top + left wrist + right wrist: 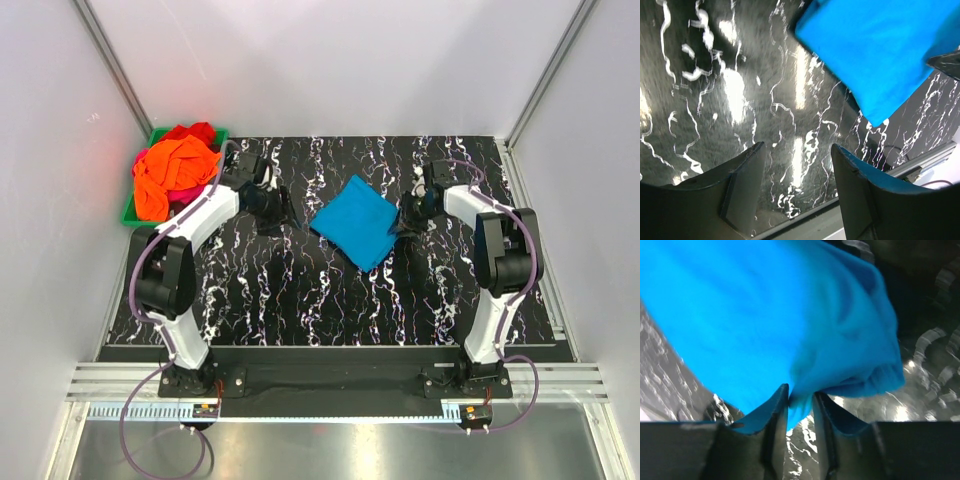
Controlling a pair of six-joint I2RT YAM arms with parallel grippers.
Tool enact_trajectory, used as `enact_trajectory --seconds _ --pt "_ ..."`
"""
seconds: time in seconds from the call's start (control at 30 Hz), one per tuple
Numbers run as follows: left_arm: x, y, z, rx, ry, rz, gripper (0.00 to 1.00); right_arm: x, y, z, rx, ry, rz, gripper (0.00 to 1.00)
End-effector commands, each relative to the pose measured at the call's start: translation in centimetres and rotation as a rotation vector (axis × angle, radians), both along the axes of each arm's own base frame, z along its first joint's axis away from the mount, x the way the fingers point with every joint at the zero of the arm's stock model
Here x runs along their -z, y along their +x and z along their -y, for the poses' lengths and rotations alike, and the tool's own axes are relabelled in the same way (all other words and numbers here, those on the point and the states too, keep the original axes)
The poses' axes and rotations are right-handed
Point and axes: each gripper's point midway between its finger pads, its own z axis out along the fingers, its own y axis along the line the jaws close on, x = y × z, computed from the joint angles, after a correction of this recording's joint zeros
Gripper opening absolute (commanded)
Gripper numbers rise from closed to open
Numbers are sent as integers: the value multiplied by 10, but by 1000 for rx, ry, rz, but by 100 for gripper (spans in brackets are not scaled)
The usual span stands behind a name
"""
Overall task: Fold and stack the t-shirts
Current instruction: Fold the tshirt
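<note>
A folded turquoise-blue t-shirt (357, 221) lies on the black marbled table (300, 290) at its middle back. My right gripper (405, 220) is at its right edge, partly open and closing on a fold of the blue cloth (801, 405). My left gripper (280, 215) is open and empty, left of the shirt and apart from it; the shirt shows at the upper right of the left wrist view (875, 50). Orange (170, 175), red (195, 132) and magenta (183, 192) t-shirts are heaped in the green bin (132, 210) at the back left.
White walls enclose the table on three sides. A metal rail (330, 385) runs along the near edge by the arm bases. The table's near edge shows in the left wrist view (805, 220).
</note>
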Motion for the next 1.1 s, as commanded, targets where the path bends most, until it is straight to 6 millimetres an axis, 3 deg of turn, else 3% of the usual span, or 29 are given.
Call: enact_trajectory --seconds 0.0,0.13,0.27,0.37,0.5,0.53,0.6,0.63,0.83,0.87,0.9,1.07 --pt "-26 -2 4 -17 -66 58 60 -23 10 -28 -249 99 130 30" --pt "-26 -7 2 -35 -70 66 59 -24 -11 -50 -394 137 94 24" --pt "-22 -8 -1 -31 -51 64 60 -17 -38 -89 -545 127 53 21" --pt "-13 -6 -5 -25 -20 66 60 -10 -50 -95 -562 129 28 19" --pt "8 9 -10 -14 -22 92 63 -14 -55 -81 -523 81 34 20" --pt "16 14 -9 -13 -37 82 63 -17 -61 -79 -492 81 21 27" --pt "18 33 -3 -12 -82 125 65 -15 -65 -71 -442 64 7 31" --pt "24 43 2 -6 -100 136 66 -16 -70 -64 -389 64 1 37" --pt "33 65 14 35 -127 145 67 -21 -80 -13 -153 15 -6 39" --pt "44 67 14 42 -118 121 67 -23 -81 -9 -139 16 -1 43" --pt "37 76 17 56 -118 143 67 -26 -81 -4 -117 13 7 45" --pt "65 80 1 78 14 106 68 -51 -79 -6 -79 55 48 52"
